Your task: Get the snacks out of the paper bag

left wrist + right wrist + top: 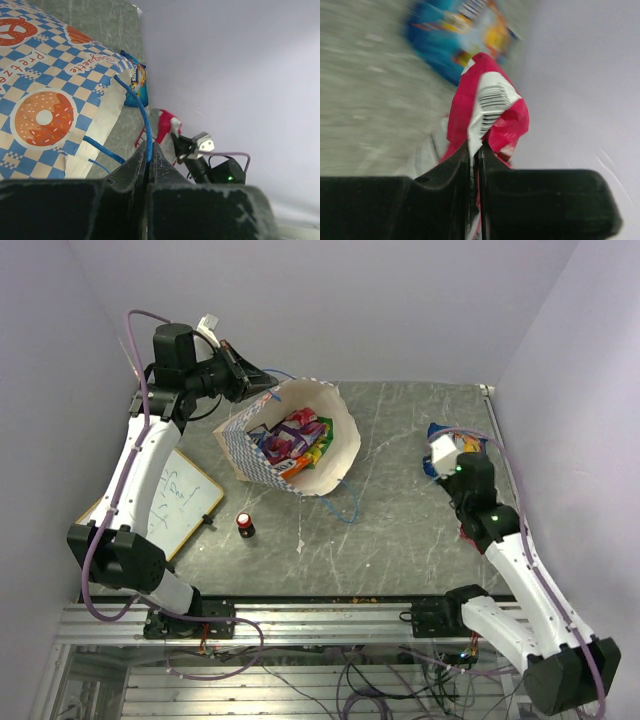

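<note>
The paper bag [335, 455] lies tilted open at the table's back left, with several snacks [292, 437] inside. Its checkered, doughnut-printed side [45, 80] fills the left part of the left wrist view. My left gripper [258, 388] is at the bag's back rim, shut [149, 150] on a blue cord handle [145, 117]. My right gripper [476, 150] is at the far right by the wall, shut on a pink packet [492, 107], also visible in the left wrist view [167, 125]. In the top view that gripper [441, 454] hides the packet. A blue packet [441, 430] lies on the table just beyond it.
A whiteboard [185, 500] lies at the left edge under my left arm. A small red-and-white capped bottle [244, 525] stands in front of the bag. The second blue handle [345, 508] trails on the table. Walls close in on the left, back and right.
</note>
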